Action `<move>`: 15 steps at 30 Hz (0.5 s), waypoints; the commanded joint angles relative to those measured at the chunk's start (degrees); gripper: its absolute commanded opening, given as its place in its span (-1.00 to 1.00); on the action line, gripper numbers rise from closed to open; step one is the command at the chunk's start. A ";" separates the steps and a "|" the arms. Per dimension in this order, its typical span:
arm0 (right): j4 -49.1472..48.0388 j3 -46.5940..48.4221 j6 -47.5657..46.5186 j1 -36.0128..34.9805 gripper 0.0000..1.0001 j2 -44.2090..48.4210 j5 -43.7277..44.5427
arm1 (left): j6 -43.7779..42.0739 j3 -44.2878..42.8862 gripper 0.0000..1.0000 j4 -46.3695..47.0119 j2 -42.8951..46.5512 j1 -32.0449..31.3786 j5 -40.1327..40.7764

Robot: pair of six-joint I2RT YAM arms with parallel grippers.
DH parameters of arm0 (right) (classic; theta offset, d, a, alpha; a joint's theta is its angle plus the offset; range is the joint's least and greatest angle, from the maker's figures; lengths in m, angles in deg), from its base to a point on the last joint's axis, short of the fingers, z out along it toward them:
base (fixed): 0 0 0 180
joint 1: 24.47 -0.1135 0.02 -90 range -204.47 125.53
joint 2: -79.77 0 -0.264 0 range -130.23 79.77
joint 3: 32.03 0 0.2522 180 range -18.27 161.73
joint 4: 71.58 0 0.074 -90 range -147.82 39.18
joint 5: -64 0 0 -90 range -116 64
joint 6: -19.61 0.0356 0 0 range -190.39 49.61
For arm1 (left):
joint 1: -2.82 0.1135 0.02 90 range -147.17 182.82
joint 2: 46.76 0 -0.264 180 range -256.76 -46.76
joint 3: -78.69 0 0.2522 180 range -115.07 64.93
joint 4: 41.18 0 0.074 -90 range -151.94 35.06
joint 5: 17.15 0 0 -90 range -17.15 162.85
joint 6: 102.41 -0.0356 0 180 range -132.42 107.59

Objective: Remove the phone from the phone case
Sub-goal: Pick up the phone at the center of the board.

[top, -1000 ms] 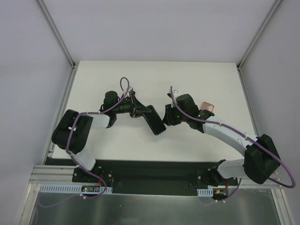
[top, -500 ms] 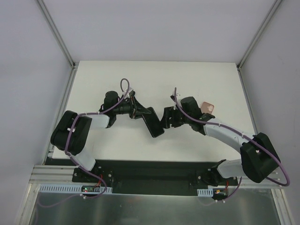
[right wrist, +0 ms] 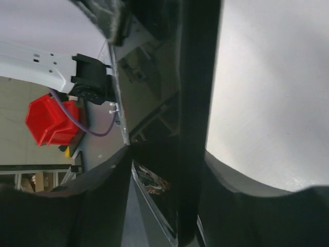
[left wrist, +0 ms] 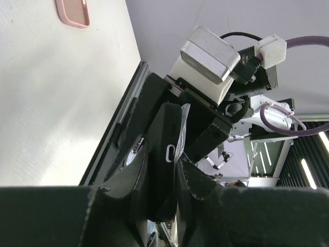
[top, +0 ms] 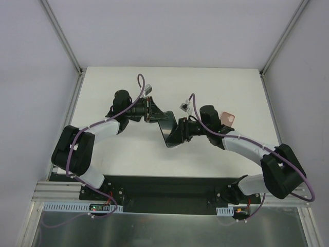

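Note:
A black phone in a black case (top: 168, 127) is held above the table between both arms, turned partly on edge. My left gripper (top: 155, 111) is shut on its far end. In the left wrist view the case's end with the oval port cutout (left wrist: 170, 153) sits between my fingers (left wrist: 128, 172). My right gripper (top: 181, 132) is closing on its near end. In the right wrist view the dark case edge (right wrist: 194, 118) and the glossy screen (right wrist: 151, 123) run up between my fingers (right wrist: 234, 180).
A pink phone case (top: 227, 117) lies flat on the white table (top: 118, 149) at the right, behind the right arm, and also shows in the left wrist view (left wrist: 73, 12). White side walls stand at the table's left and right edges.
The left gripper has stayed shut on the phone, and the right gripper has opened wider and is now closing. The left gripper moved toward the back of the table, the right gripper moved left, and the phone has tipped further on edge.

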 commanded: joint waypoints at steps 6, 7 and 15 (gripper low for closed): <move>-1.68 -3.77 2.10 0.63 -0.91 3.19 -0.17 | 4.58 -4.54 -1.00 4.44 1.12 -0.25 -4.65; -1.68 -3.94 2.19 0.72 -0.95 3.55 0.18 | 4.49 -4.54 -1.00 4.27 1.03 -0.17 -4.74; -3.87 -6.31 5.86 0.90 -0.97 5.39 3.17 | 1.33 -4.63 -1.00 3.21 1.47 0.71 -4.92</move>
